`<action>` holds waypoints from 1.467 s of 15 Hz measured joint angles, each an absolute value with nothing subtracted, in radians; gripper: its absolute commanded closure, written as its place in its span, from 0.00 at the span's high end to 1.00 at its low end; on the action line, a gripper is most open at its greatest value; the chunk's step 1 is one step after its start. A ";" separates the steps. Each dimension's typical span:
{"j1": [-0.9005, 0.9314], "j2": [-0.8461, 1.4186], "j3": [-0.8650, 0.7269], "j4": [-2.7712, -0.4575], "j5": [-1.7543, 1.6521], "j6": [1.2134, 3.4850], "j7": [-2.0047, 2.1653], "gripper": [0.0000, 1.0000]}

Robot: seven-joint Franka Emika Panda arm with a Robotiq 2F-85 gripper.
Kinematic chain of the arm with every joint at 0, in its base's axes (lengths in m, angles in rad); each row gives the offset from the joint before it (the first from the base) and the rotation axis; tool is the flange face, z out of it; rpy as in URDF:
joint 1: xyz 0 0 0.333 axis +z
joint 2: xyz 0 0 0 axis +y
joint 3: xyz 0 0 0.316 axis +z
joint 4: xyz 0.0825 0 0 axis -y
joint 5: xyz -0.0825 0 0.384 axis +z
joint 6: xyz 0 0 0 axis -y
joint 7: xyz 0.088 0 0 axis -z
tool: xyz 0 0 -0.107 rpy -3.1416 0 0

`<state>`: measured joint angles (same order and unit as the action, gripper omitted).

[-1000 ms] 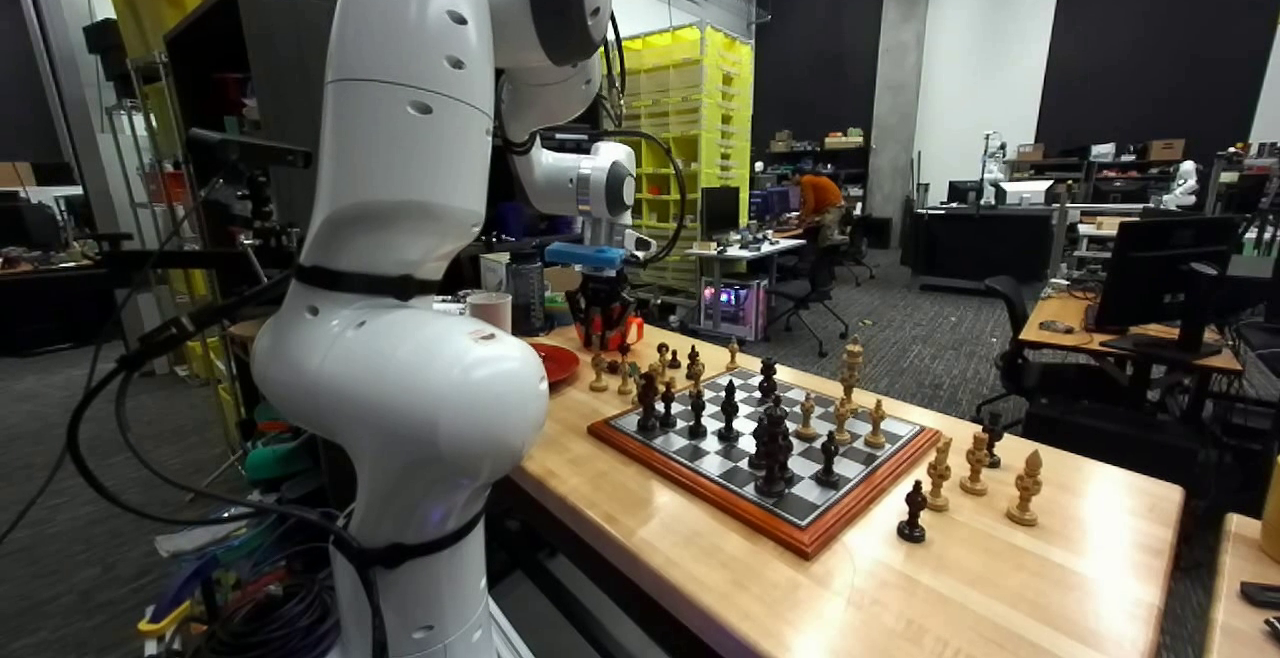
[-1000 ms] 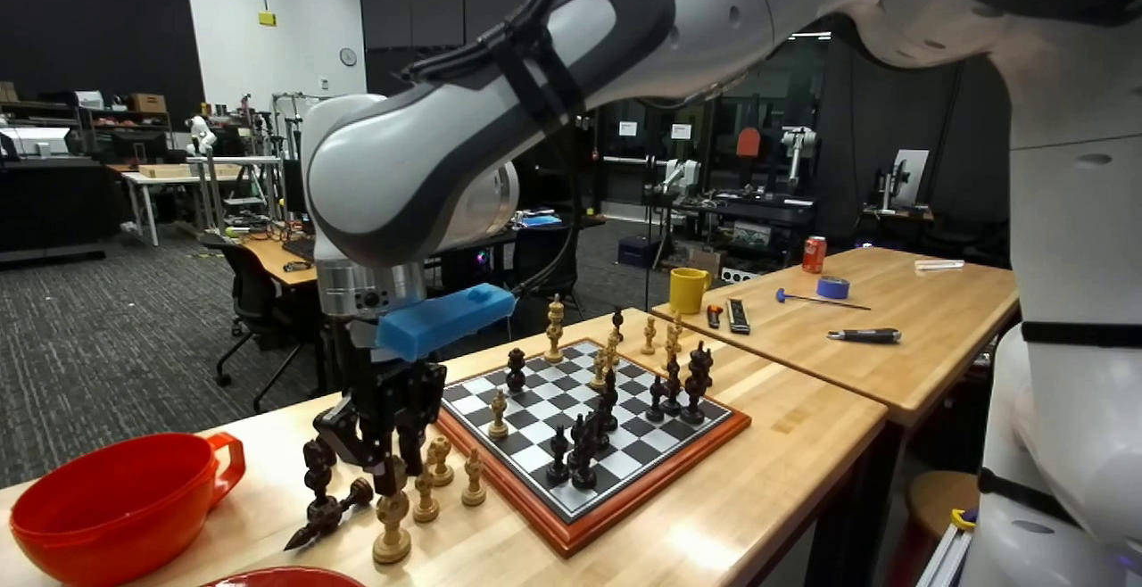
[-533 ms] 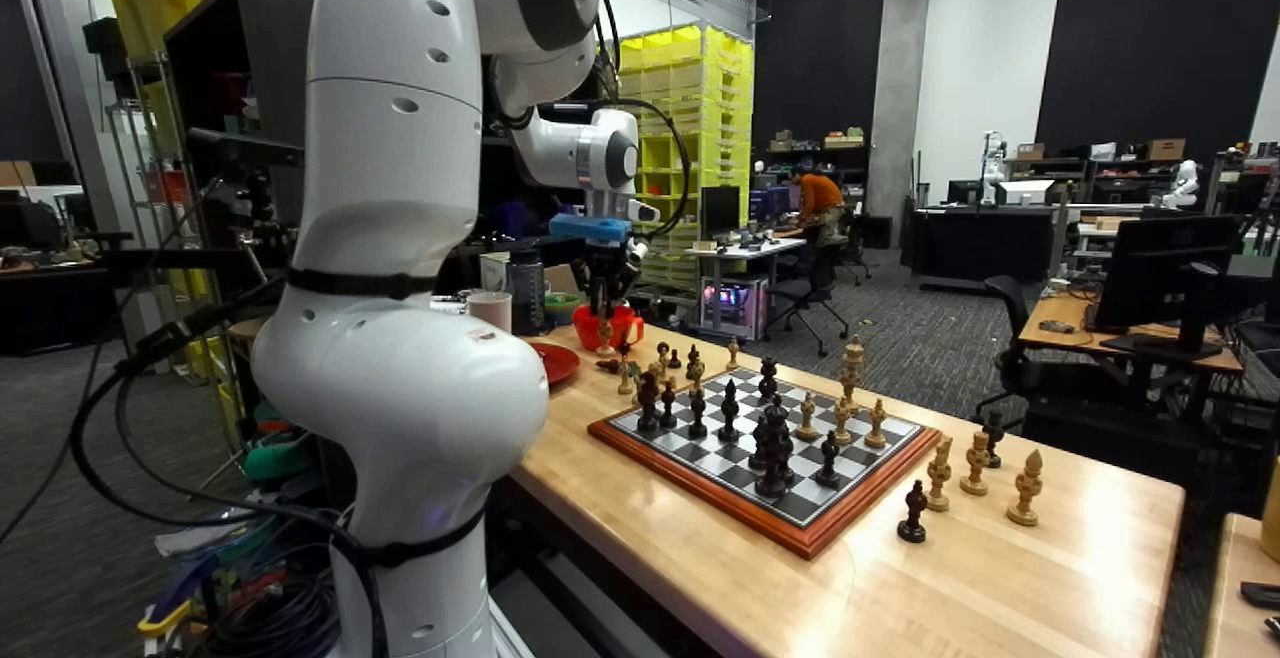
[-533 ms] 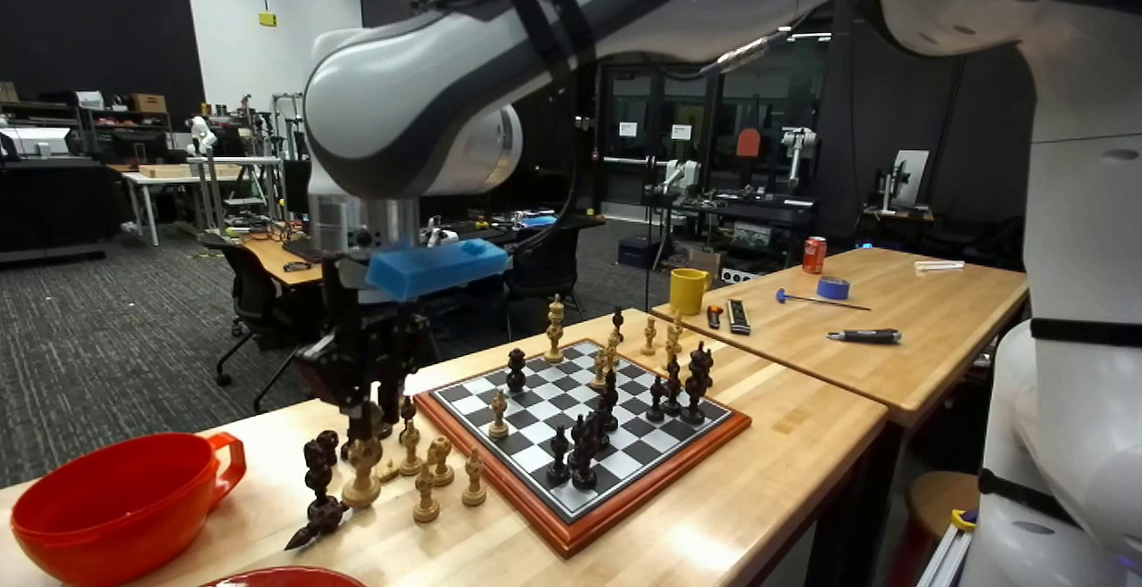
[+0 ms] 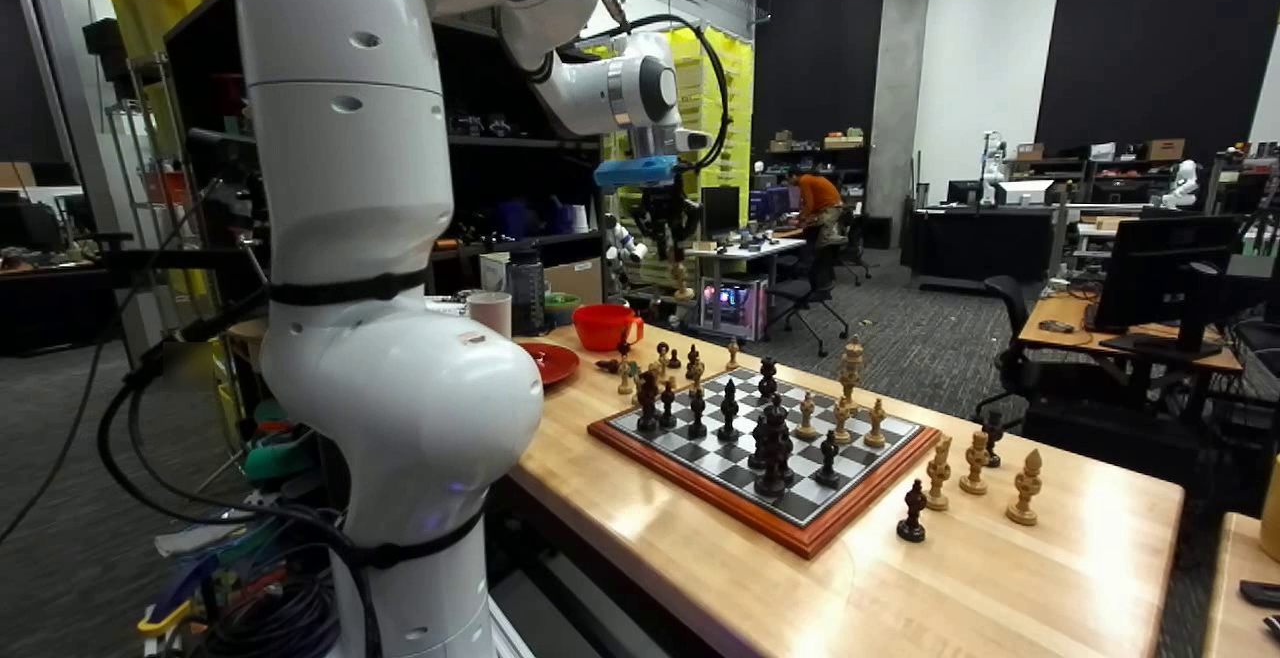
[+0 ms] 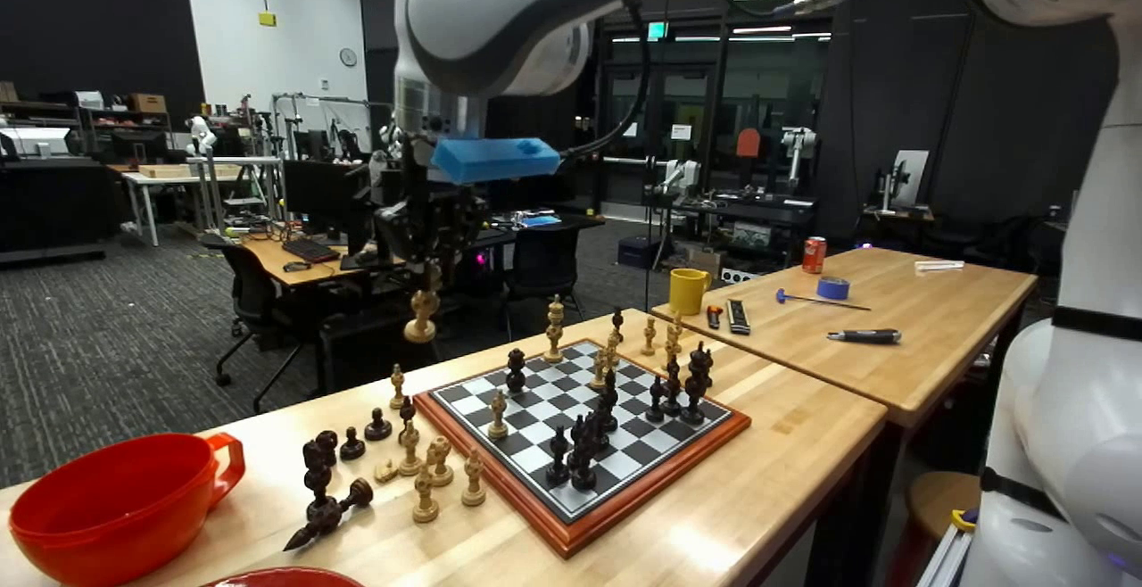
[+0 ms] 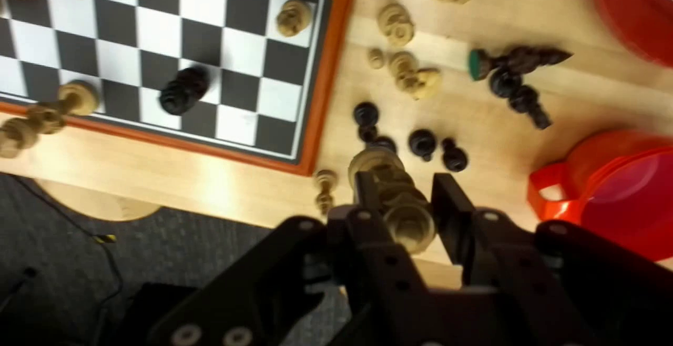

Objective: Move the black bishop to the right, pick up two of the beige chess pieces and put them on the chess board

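Observation:
My gripper is shut on a beige chess piece, which hangs upright, slightly tilted, well above the table. In the wrist view its round top shows between the fingers. The chess board lies beyond and below, to the right of the gripper in both exterior views. Several other beige chess pieces stand beside the board's near border; one small beige piece lies down. On the board stand more beige pieces and dark ones. A pointed dark piece lies on its side; which one is the black bishop I cannot tell.
A red handled bowl and a red plate sit at the table's end. Small dark pieces stand between bowl and board. More pieces, such as a beige one, stand past the far border. A yellow mug is on another table.
The gripper has lifted the beige piece from among the pieces near the red bowl. In both exterior views it has risen high and, lately, moved right, towards the board. The grip stays the same.

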<state>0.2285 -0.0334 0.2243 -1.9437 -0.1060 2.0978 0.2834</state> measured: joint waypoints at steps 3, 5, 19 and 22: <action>0.177 -0.051 0.190 -1.945 -0.170 2.094 0.369 0.08; 0.153 -0.053 0.175 -1.950 -0.202 2.065 0.420 0.08; 0.129 -0.021 0.158 -2.013 -0.153 1.881 0.499 0.08; 0.129 0.006 0.149 -2.028 -0.117 1.885 0.499 0.08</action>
<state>0.1292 0.0060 0.1491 -2.0275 -0.1168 1.8855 0.4988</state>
